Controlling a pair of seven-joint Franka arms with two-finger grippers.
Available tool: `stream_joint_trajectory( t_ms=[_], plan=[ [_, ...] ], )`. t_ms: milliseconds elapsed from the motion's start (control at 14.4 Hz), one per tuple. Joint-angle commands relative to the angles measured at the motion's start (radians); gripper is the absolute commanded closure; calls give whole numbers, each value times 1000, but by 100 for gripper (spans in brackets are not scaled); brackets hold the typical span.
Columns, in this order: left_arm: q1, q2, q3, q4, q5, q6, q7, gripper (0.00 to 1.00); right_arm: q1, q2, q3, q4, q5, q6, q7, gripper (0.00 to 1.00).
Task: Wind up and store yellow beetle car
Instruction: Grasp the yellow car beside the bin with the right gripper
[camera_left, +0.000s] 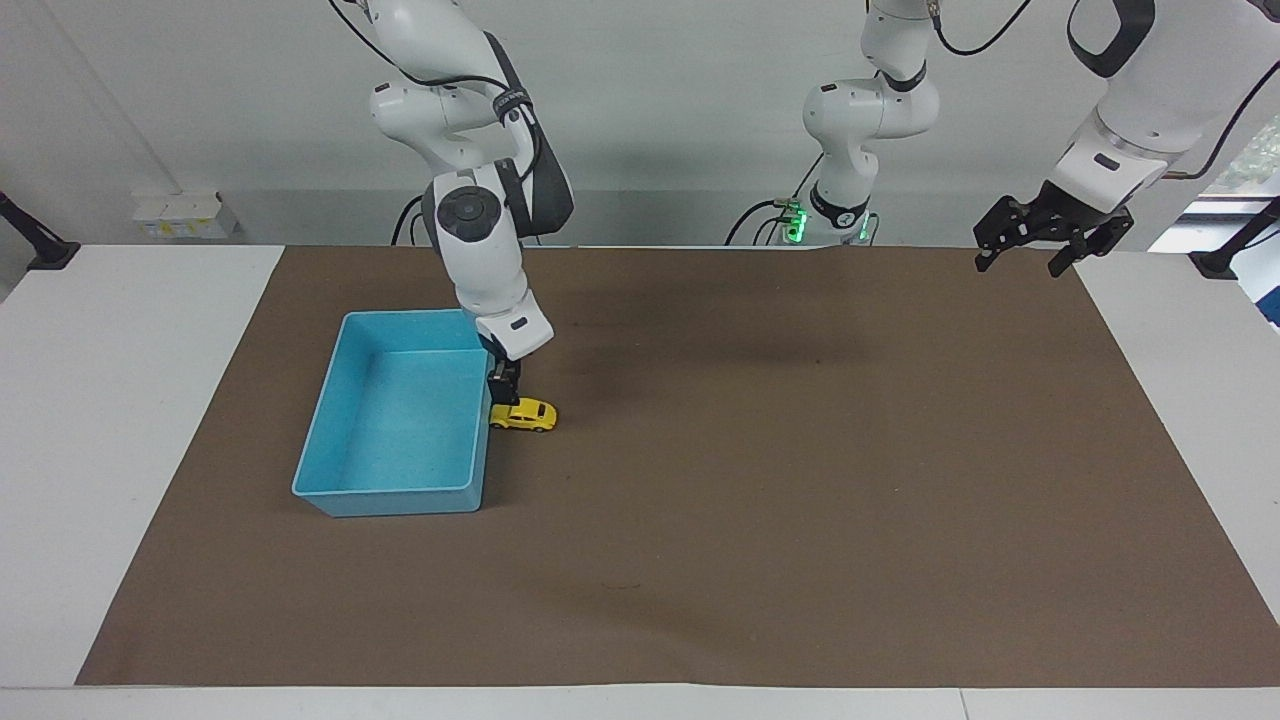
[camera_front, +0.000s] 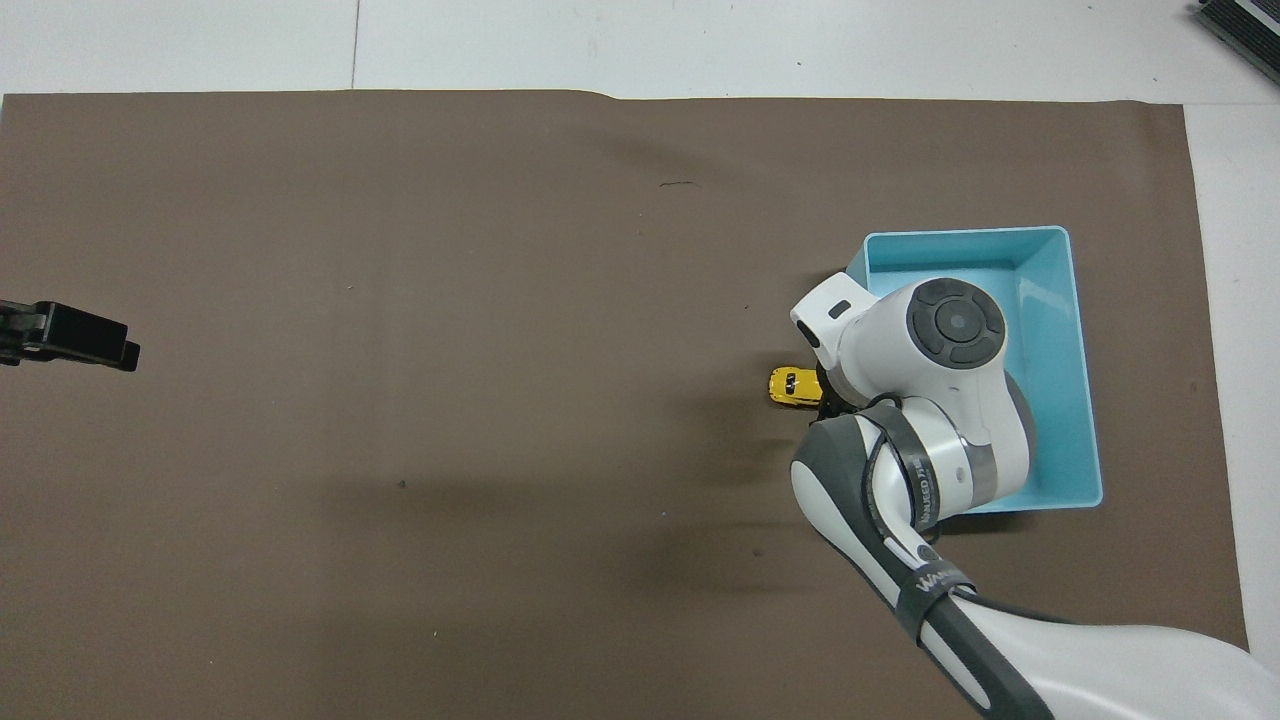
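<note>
Yellow beetle car (camera_left: 524, 414) sits on the mat touching the blue bin (camera_left: 400, 495). Right gripper (camera_left: 503, 388) open just above it, empty; left gripper (camera_left: 1040, 243) open, waiting. Likely light, rigid, slippery: grip its flanks

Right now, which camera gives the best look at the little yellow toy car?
The facing view: the yellow beetle car shows whole from the side, on the mat beside the blue bin, the right end effector just above it. In the overhead view the arm hides part of the car.
</note>
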Motion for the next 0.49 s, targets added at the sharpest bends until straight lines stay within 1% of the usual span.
stream_joint_trajectory(
  t_ms=[0,139,209,278,348,418],
  plan=[
    [16,-5,-7,10,-15,-20,-1,0,-17,13,3,-4,-2,23,-48,11],
    [16,-5,-9,10,-15,-20,-1,0,-14,11,3,-4,-2,21,-48,23],
    [16,-5,-9,10,-15,-20,-1,0,-14,13,3,-7,-2,21,-48,25],
    [16,-5,-9,10,-15,-20,-1,0,-14,17,3,-13,-2,24,-49,31],
    [16,-5,-7,10,-15,-20,-3,0,-14,20,3,-14,-2,26,-49,45],
    [16,-5,-7,10,-15,-20,-1,0,-14,20,3,-14,-2,24,-48,53]
  ],
)
